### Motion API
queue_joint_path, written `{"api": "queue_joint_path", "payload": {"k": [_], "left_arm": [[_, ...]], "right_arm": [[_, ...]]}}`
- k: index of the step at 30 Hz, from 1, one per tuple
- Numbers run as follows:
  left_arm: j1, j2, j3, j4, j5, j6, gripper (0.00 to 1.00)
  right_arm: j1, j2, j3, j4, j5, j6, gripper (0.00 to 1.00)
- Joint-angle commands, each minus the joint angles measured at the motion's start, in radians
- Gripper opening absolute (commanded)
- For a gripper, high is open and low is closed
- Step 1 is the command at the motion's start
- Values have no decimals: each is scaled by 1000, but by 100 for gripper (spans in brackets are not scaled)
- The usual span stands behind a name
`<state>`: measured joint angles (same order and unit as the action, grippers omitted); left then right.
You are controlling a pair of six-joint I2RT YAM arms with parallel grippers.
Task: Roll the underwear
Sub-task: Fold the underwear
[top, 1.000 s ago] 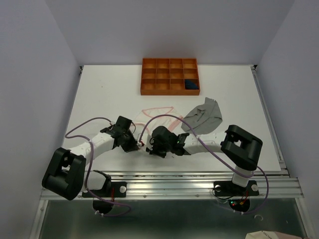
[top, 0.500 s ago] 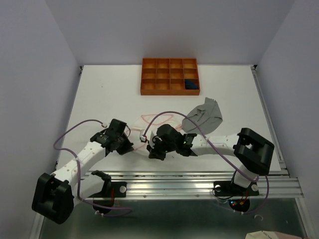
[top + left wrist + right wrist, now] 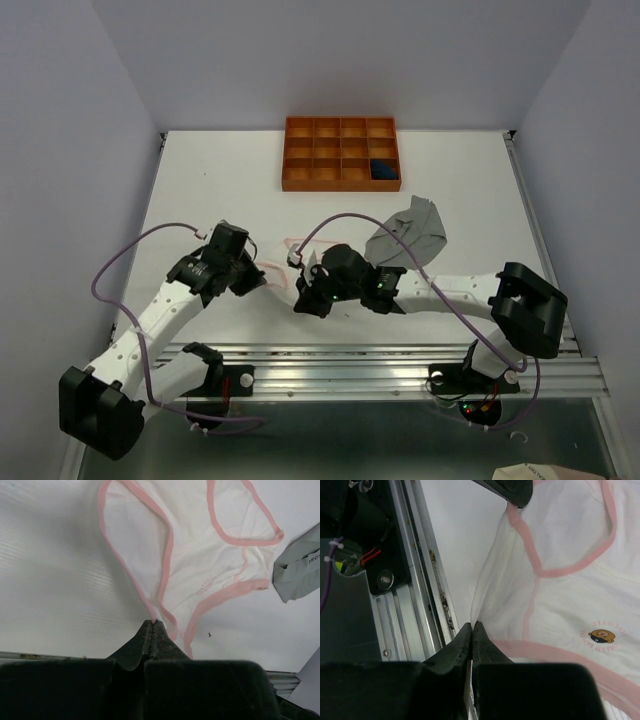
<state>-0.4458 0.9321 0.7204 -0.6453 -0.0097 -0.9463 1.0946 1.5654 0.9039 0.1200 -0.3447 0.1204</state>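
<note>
The pale pink-white underwear [image 3: 200, 555] with pink trim hangs stretched between my two grippers, near the table's front edge [image 3: 280, 265]. My left gripper [image 3: 152, 623] is shut on a pink-trimmed corner of it. My right gripper [image 3: 472, 626] is shut on its white edge, and a small round emblem [image 3: 602, 635] shows on the cloth. In the top view the left gripper [image 3: 260, 279] and the right gripper [image 3: 304, 302] are close together. The grey underwear [image 3: 410, 232] lies crumpled to the right behind the right arm. The navy underwear [image 3: 382, 170] sits in the tray.
An orange compartment tray [image 3: 340, 183] stands at the back centre. The aluminium rail [image 3: 420, 580] of the table's front edge is near the right gripper. Purple cables [image 3: 130, 260] loop over both arms.
Both grippers have lifted the pale underwear. The left arm's elbow has swung out and down to the left. The right arm has risen.
</note>
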Motion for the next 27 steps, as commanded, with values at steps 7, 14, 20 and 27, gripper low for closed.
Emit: {"api": "queue_joint_path", "payload": {"k": [7,14,20,27], "left_arm": [[-68,114,172,134,-68,75,0],[-108,227,257,202,-65,129,0],[-122,303,315,256,-78,167,0],[-148,413,387,302,-70,204,0]], "right_arm": [[8,-51,-43,76,233,194,1],[-16,-99,-72,81,340,265,1],[-70,-107,-97,82,331,332,1],[-137,-125,-118,81,325,343,1]]}}
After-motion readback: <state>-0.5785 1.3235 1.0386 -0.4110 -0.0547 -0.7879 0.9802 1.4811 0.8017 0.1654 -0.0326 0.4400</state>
